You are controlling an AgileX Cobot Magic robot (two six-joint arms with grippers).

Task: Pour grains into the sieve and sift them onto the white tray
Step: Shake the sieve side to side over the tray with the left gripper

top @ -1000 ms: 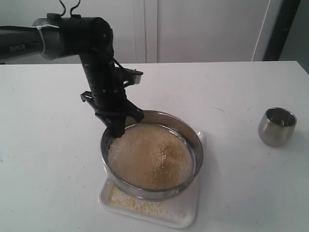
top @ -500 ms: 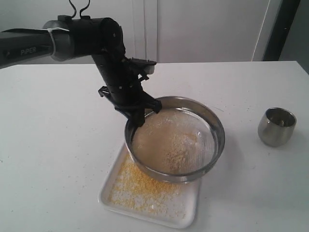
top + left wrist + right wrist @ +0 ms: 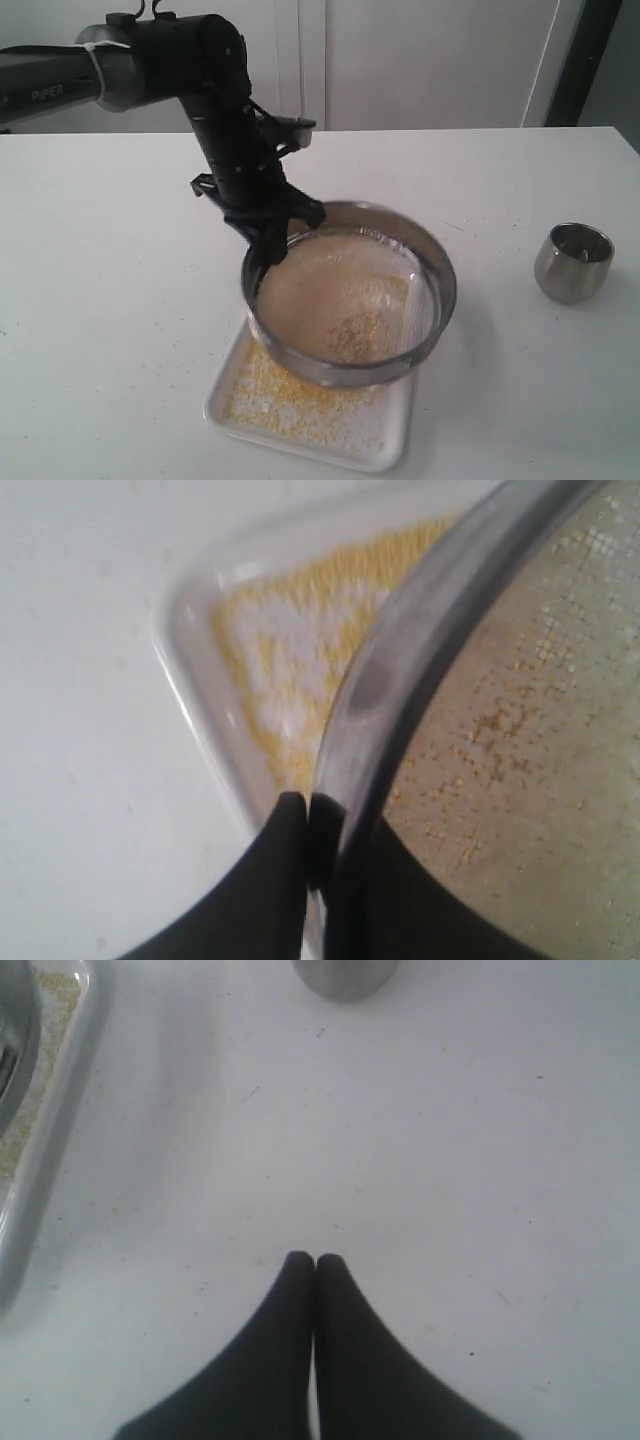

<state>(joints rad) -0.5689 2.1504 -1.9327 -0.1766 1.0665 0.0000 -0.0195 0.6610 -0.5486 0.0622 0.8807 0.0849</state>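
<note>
My left gripper (image 3: pixel 266 252) (image 3: pixel 312 810) is shut on the rim of the sieve (image 3: pixel 440 270) (image 3: pixel 400 650), holding the wide steel ring above the white tray (image 3: pixel 398 455) (image 3: pixel 190 670). Grains (image 3: pixel 355 335) (image 3: pixel 490 730) lie on the sieve's mesh, and yellow granules (image 3: pixel 275 395) (image 3: pixel 300 650) are spread over the tray beneath. My right gripper (image 3: pixel 316 1260) is shut with nothing in it, well above bare table, apart from the tray's edge (image 3: pixel 50 1160). It does not show in the exterior view.
A small rounded steel cup (image 3: pixel 573 262) (image 3: pixel 345 978) stands on the white table (image 3: pixel 100 330) to the right of the sieve. Behind the table is a white wall with a dark post at the far right.
The sieve in my left gripper swung from the tray's left to the right and has come partway back left. More yellow granules now lie on the tray.
</note>
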